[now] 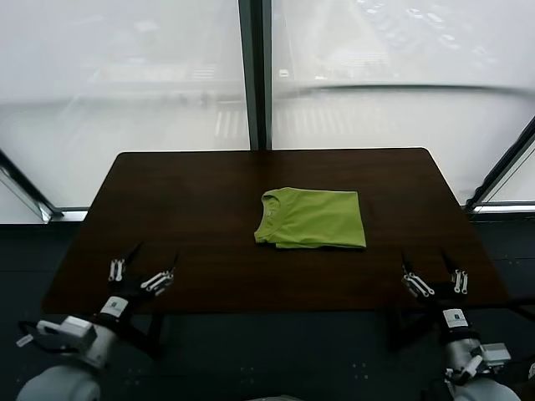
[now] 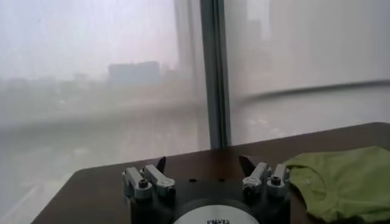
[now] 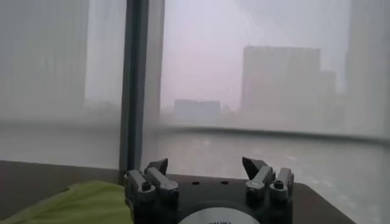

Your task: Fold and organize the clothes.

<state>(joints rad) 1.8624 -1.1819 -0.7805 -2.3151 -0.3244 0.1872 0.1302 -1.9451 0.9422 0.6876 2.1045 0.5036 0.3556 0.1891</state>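
lying folded: soft lime-green t-shirt [image 1: 312,219], neat rectangle

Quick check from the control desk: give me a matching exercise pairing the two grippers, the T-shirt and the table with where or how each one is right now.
Things:
1. left gripper
2. right gripper
3. T-shirt
4. table

States:
A. dark brown, standing in front of the window
B. open and empty, at the near right edge of the table
C. folded into a compact rectangle, lying near the table's middle
D. open and empty, at the near left edge of the table

Pairs: 1-D, 2-B, 3-C, 4-A
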